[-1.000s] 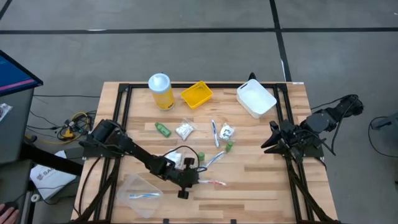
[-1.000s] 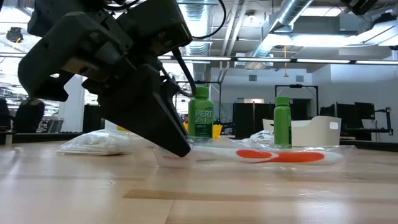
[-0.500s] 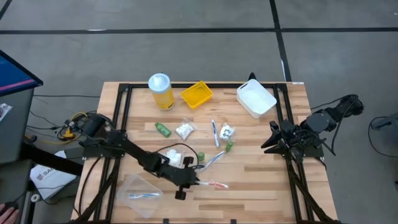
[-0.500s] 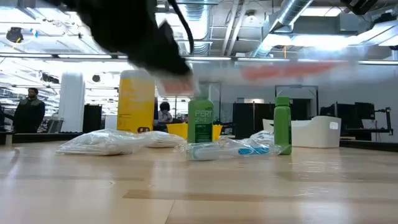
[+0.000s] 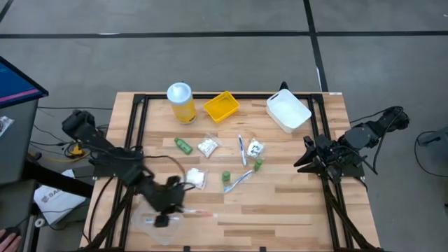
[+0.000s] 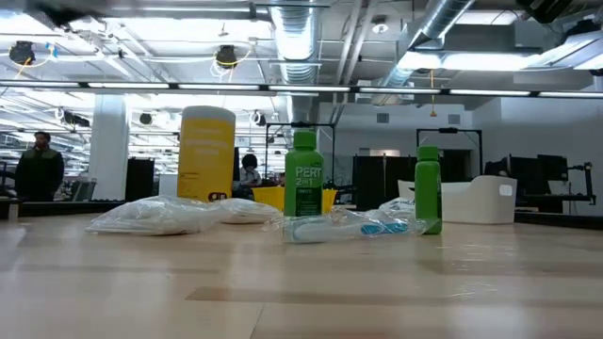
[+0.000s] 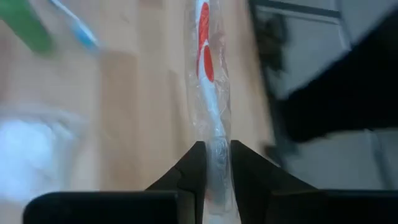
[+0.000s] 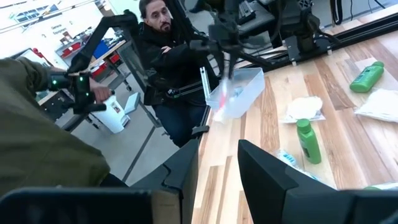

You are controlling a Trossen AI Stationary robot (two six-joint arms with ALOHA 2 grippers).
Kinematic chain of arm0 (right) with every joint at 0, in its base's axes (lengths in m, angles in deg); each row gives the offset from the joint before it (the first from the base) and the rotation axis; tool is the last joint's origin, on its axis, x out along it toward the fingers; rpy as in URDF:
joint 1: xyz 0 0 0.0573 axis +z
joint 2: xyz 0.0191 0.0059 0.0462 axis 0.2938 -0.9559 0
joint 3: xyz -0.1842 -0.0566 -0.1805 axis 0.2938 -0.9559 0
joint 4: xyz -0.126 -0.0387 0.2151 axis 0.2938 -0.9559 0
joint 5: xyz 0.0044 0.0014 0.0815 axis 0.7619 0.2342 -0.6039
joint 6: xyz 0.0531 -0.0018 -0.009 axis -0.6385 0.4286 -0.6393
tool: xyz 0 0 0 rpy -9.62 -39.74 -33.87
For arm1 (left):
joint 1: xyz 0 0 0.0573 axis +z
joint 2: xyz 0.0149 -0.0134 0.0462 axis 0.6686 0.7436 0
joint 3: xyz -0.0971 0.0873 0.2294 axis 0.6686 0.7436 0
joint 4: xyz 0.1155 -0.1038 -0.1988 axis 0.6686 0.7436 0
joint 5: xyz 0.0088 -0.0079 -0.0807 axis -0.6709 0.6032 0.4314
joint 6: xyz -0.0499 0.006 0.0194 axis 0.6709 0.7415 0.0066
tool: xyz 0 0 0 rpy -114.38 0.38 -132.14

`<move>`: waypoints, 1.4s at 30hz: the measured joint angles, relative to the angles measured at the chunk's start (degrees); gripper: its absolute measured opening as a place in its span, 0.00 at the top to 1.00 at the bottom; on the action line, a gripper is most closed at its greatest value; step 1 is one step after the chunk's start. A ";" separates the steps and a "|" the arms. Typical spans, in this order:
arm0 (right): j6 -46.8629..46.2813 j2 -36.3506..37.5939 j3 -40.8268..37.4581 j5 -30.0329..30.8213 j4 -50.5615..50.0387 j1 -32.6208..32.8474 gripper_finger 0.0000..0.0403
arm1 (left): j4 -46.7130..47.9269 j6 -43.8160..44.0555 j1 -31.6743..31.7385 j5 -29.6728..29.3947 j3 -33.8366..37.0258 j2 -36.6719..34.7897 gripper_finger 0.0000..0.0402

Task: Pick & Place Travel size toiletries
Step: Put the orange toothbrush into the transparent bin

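The left gripper (image 5: 162, 220) jaws grip the red toothbrush (image 7: 210, 93) above the counter (image 5: 294, 203); the right gripper (image 5: 302, 162) jaws stand slightly apart, empty.

the left tool (image 7: 215, 163) pinches a wrapped red toothbrush (image 7: 207, 68) whose lower end runs off the left wrist picture, and the worktop (image 7: 137, 106) behind it is a blur. in the low view both arms are out of the picture. from above, the clear container (image 5: 157, 215) near the worktop's front left corner can be made out.
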 joint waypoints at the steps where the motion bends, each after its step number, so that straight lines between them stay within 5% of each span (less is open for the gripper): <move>1: 0.05 0.00 0.00 0.21 0.00 0.00 0.74 | 0.88 2.37 -1.76 0.85 0.00 -1.03 0.87; 6: 0.09 0.00 0.00 1.04 0.00 0.00 0.74 | 1.48 13.89 -11.11 2.24 0.00 -4.52 0.87; 14: 1.37 0.00 0.00 1.91 0.00 -0.07 0.74 | 15.58 28.24 -21.21 0.29 0.00 -4.70 0.87; 42: 3.15 0.04 0.00 2.92 -0.02 -0.02 0.74 | 17.96 32.22 -21.09 -1.31 0.00 4.62 0.80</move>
